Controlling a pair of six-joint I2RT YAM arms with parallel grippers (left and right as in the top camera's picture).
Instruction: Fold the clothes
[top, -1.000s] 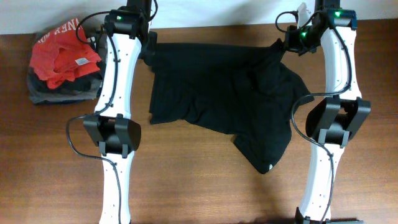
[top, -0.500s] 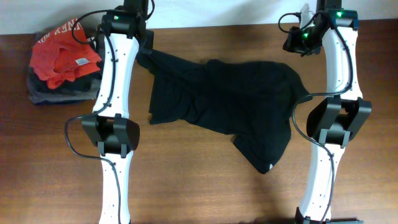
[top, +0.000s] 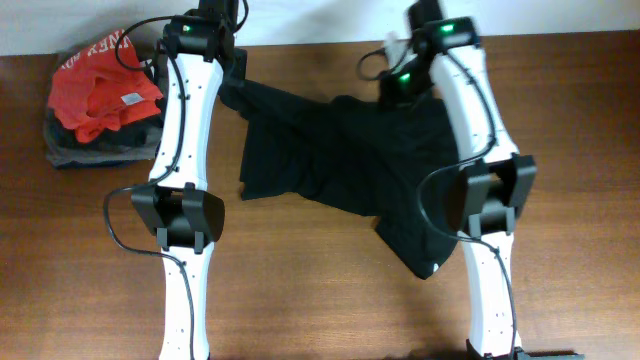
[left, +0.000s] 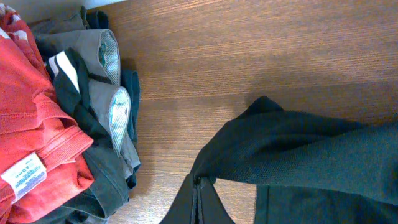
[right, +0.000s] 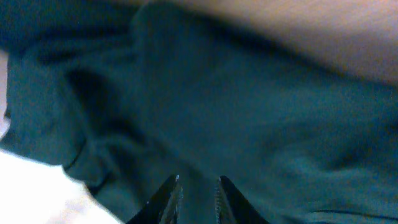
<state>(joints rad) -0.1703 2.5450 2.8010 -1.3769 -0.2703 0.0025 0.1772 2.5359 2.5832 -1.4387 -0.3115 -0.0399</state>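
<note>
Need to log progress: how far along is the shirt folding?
Nothing looks folded: the black T-shirt lies rumpled on the table. In hand: the left pincer is shut on a far corner, and the right pincer hovers slightly open over the cloth. Every fold is left.

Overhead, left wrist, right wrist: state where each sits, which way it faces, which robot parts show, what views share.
Overhead: above the table, looking down; black T-shirt, left arm, right arm.
Left wrist: low over the table, facing down, red garment at left edge; left gripper pinching T-shirt.
Right wrist: close over the T-shirt, facing down; right gripper open.
Shared: T-shirt in all; red garment in overhead and left wrist.
</note>
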